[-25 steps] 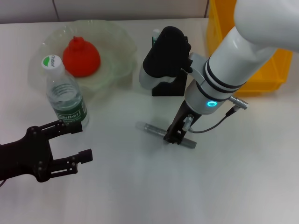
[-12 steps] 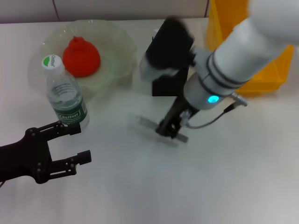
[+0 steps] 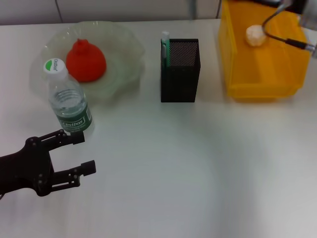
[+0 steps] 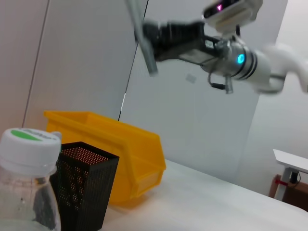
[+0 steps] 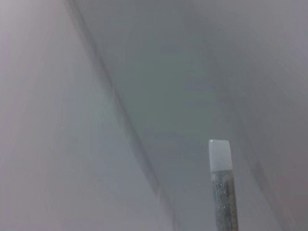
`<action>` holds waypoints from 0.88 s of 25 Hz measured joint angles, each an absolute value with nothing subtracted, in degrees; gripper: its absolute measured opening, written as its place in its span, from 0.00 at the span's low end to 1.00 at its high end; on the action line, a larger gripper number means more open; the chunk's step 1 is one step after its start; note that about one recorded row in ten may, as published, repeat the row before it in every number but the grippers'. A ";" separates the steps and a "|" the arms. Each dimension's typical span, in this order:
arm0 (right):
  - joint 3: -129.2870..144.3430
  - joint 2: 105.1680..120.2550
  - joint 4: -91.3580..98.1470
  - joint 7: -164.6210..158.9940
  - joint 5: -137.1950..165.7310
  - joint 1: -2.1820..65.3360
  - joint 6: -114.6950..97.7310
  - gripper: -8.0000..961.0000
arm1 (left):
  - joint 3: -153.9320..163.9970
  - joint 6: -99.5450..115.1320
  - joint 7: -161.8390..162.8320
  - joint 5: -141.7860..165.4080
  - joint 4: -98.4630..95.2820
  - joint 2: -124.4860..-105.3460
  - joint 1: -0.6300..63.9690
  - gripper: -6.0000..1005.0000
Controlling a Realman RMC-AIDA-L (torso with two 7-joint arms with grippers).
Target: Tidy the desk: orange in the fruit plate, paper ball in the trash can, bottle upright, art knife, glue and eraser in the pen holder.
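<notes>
Holding the glue stick (image 4: 144, 36) high above the pen holder (image 3: 180, 69), my right gripper (image 4: 161, 34) pinches its middle; light, stiff, slippery. Left gripper (image 3: 79, 151) idles spread, near-left.

A plain white table (image 3: 188, 178) fills the head view. Standing on it at the far left is a clear fruit plate (image 3: 124, 64), and just in front of that an upright water bottle (image 3: 69, 101) with a green-topped cap. A black mesh pen holder (image 3: 180, 74) stands near the middle. A yellow bin (image 3: 262, 74) sits at the far right.
</notes>
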State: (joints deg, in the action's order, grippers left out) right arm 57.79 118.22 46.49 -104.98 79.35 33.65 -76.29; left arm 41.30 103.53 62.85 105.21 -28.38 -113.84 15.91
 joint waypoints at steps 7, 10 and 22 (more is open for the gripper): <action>55.11 119.15 27.43 -79.07 71.59 35.88 -73.21 0.14 | 41.31 103.72 63.15 105.20 -28.31 -113.99 16.51 0.80; 58.19 119.51 23.88 -71.55 71.68 37.02 -66.77 0.14 | 41.28 103.72 63.17 105.12 -28.45 -114.07 16.69 0.80; 62.83 119.16 24.57 -76.37 71.85 37.13 -63.34 0.32 | 41.22 103.90 63.20 104.76 -28.35 -114.08 16.66 0.80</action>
